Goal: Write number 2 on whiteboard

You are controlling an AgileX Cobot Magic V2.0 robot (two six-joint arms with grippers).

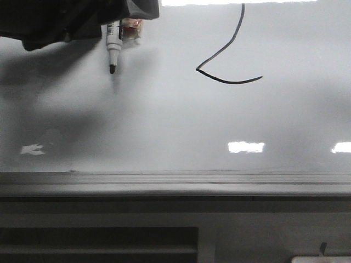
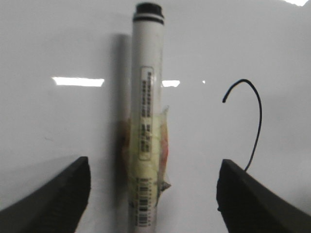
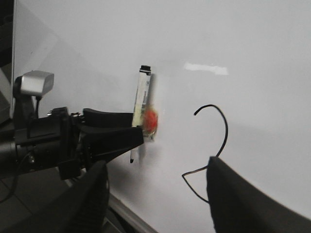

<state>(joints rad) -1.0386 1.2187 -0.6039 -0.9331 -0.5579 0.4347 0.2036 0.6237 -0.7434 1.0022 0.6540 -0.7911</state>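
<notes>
- left end effector (image 3: 129, 138) straddles the marker (image 1: 113, 48), which is stuck to the whiteboard; its wrist view shows the fingers spread wide of it, so it isn't gripped.
- the number 2 (image 1: 227, 63) sits off to its side on the whiteboard (image 1: 164, 126).
- if the gripper drifts that way, a finger could smudge the line.

The left arm's tool (image 3: 131, 138) is matte black with wedge-shaped fingers (image 2: 58, 199), topped by a silver camera.

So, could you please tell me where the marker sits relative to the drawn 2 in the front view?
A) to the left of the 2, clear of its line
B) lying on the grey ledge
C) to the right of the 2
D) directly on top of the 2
A: in the front view the marker hangs tip-down left of the number 2, with bare whiteboard between them.
</notes>
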